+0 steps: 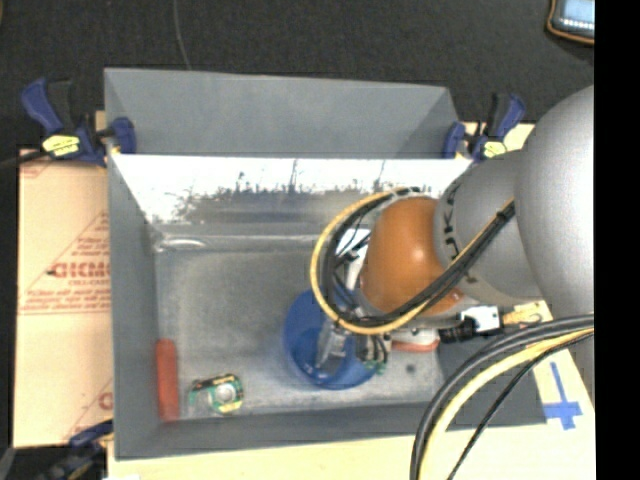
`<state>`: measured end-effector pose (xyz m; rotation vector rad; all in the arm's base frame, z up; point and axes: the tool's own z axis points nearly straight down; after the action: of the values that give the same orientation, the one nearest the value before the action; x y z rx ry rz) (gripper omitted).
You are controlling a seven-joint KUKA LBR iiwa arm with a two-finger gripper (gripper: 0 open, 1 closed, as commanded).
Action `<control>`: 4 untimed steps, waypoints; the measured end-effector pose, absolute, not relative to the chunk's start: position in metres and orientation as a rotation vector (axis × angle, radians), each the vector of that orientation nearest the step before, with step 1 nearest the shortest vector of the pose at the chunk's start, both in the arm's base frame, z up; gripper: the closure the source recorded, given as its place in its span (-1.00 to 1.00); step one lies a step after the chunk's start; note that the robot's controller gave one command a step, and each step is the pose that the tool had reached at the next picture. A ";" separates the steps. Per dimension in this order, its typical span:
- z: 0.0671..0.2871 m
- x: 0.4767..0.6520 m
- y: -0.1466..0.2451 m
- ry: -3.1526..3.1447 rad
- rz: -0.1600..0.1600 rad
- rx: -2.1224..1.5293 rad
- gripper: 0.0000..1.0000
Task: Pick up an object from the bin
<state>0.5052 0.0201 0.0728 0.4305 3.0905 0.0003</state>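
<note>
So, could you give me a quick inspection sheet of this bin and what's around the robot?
Surface: grey metal bin, far wall scuffed.
Job's things: blue round dish at the front middle, under the gripper.
Clutter: red bar at the front left; small green and gold thing beside it, not touching.
Gripper: gripper down over the blue round dish; hold not clear.
Cables: cables loop round the orange wrist cover.
Surroundings: dark floor.
</note>
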 end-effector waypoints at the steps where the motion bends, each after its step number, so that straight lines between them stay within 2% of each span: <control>1: 0.073 0.505 0.020 3.091 0.000 0.429 1.00; 4: 0.073 0.505 0.020 3.091 -0.001 0.427 1.00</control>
<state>0.5052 0.0200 0.0727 0.4266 3.0911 -0.0006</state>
